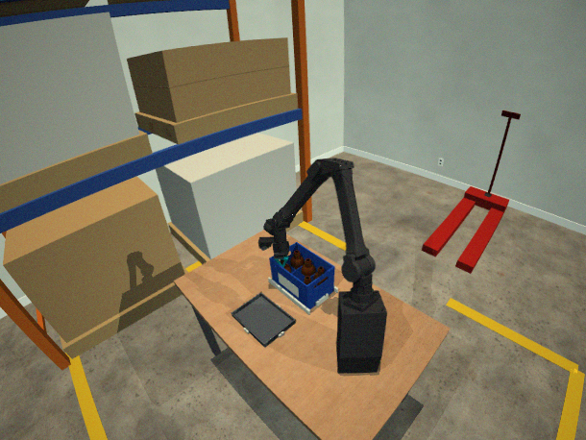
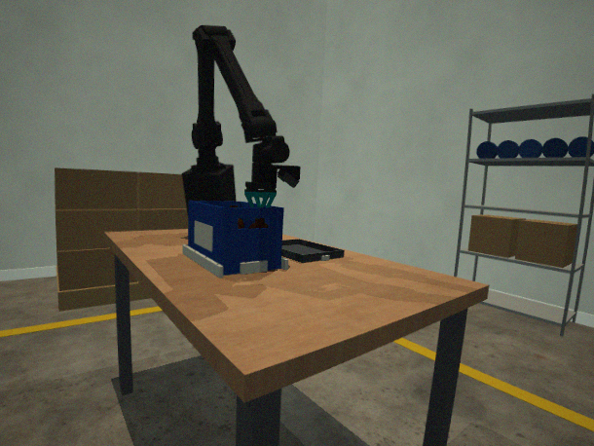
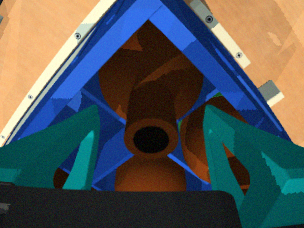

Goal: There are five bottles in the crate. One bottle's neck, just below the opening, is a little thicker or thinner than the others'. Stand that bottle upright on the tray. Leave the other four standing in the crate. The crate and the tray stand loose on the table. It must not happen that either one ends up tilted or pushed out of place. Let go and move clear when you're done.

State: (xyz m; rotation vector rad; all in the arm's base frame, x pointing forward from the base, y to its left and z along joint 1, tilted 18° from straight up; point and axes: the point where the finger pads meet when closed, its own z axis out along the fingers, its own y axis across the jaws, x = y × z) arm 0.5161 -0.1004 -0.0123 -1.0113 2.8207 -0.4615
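Note:
The blue crate stands on the table with brown bottles inside. My gripper points down at one corner of the crate, fingertips inside the crate, below the rim. Its teal fingers are open, one on each side of the neck of the corner bottle, with gaps on both sides. Another bottle stands below it in the wrist view, and one is partly behind the right finger. Differences in neck thickness cannot be told. The dark tray holds nothing.
More bottles stand beside the gripper inside the crate, close to it. Blue dividers and high crate walls surround the fingers. Pale strips run along the crate's base. The arm's base stands near the crate and tray.

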